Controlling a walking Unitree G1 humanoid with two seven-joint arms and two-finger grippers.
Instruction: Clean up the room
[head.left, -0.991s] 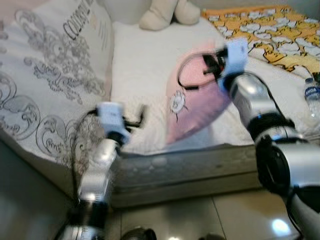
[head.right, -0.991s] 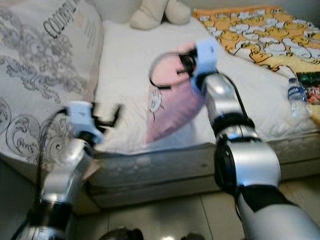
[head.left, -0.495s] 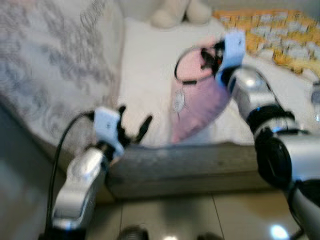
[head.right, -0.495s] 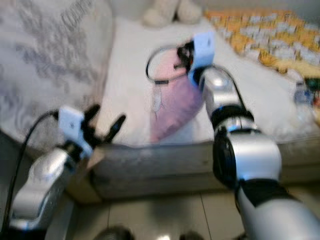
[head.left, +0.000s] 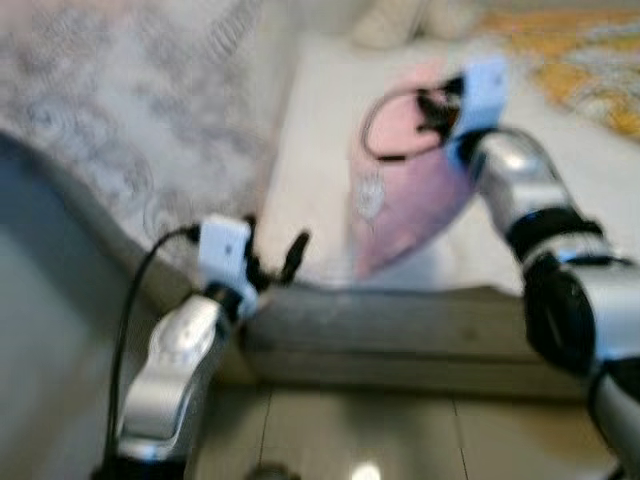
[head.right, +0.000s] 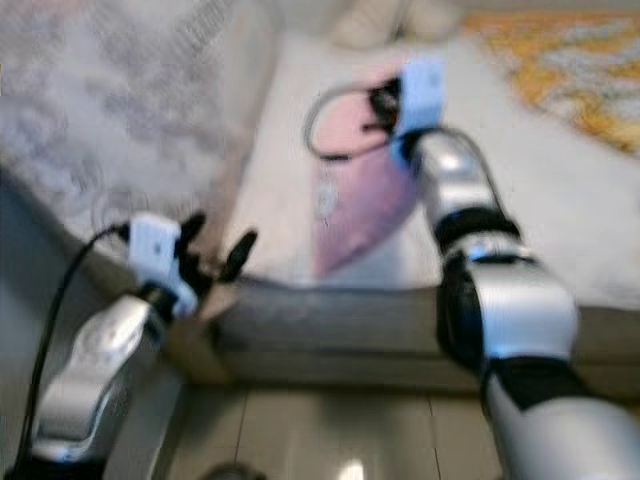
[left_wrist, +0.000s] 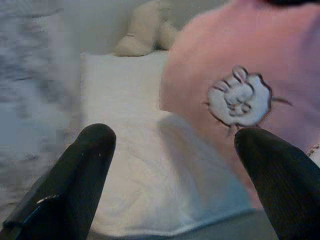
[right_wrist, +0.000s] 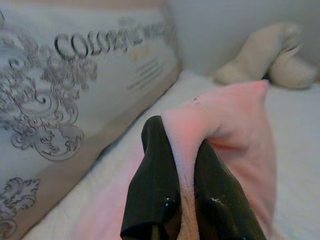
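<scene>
A pink pillow (head.left: 405, 205) with a small cartoon print hangs over the white mattress (head.left: 320, 130), held up by one corner. My right gripper (right_wrist: 187, 200) is shut on that pink corner, and its arm reaches in from the right. My left gripper (head.left: 275, 255) stands open near the bed's front edge, to the left of the pillow and apart from it. In the left wrist view its two black fingers (left_wrist: 85, 165) spread wide, with the pink pillow (left_wrist: 240, 95) ahead.
A large grey patterned cushion (right_wrist: 65, 100) with lettering leans along the bed's left side. A beige plush toy (right_wrist: 265, 55) lies at the head of the bed. A yellow patterned blanket (head.left: 590, 60) covers the far right. Shiny tiled floor (head.left: 400, 440) runs below the bed frame.
The camera has swung, shifting the whole picture to the right. My right gripper still holds the pink pillow up. My left gripper stays open near the bed edge.
</scene>
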